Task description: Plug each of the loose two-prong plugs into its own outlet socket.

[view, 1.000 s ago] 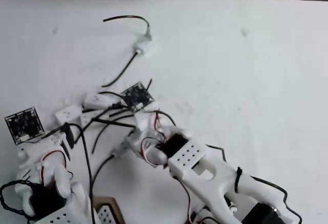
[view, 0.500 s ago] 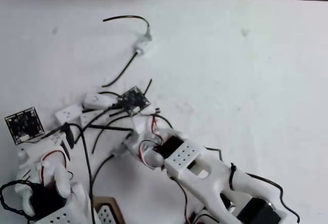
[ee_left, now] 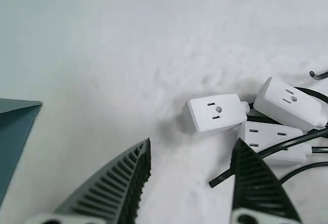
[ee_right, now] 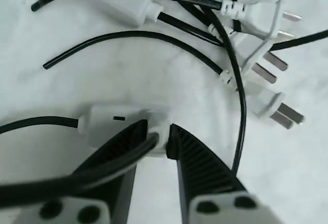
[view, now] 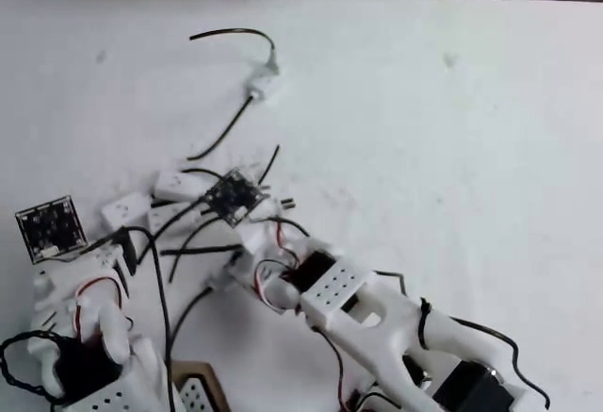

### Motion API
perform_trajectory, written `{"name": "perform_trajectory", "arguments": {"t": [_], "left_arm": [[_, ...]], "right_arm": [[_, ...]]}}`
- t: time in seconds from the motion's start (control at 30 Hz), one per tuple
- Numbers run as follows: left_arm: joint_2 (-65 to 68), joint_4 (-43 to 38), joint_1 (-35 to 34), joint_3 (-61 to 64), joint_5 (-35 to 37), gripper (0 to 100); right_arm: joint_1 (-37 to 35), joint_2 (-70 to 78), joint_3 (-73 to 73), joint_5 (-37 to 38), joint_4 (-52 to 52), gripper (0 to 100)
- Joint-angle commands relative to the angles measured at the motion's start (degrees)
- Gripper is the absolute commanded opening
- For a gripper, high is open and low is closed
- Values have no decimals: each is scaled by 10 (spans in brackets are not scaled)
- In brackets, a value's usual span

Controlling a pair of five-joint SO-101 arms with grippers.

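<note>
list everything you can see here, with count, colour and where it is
table: 1, white, under everything
loose outlet sockets: 3, white, clustered just ahead of the left hand
two-prong plugs: 3, white on black cords, lying together beyond the right hand
gripped plug: 1, white with black cord, between the right hand's fingers, above a white socket on the table
mated plug and socket: 1 pair, white with black cords, far side of the table, apart from the rest
patterned squares: 2, black with pale dots, one near each hand
arms: 2, white, at the near edge
left hand: 1, dark ribbed fingers, open over bare table
right hand: 1, dark ribbed fingers, shut on the gripped plug
</note>
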Motion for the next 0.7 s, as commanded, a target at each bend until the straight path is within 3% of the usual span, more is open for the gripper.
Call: {"name": "perform_trajectory", "arguments": {"t": [0.0,0.27,0.47,0.67], "left_arm": [[-3,-5,-5,-3,-5,260],[-3,-6,-5,-3,-5,260],[-3,-7,-4,-3,-5,260],[-3,-7,-4,-3,-6,260]], "right_arm": [[-9,7,4,74,33,16],[-6,7,1,165,85,16],[-7,35,-21,171,89,16],[-6,158,-131,167,164,16]]}}
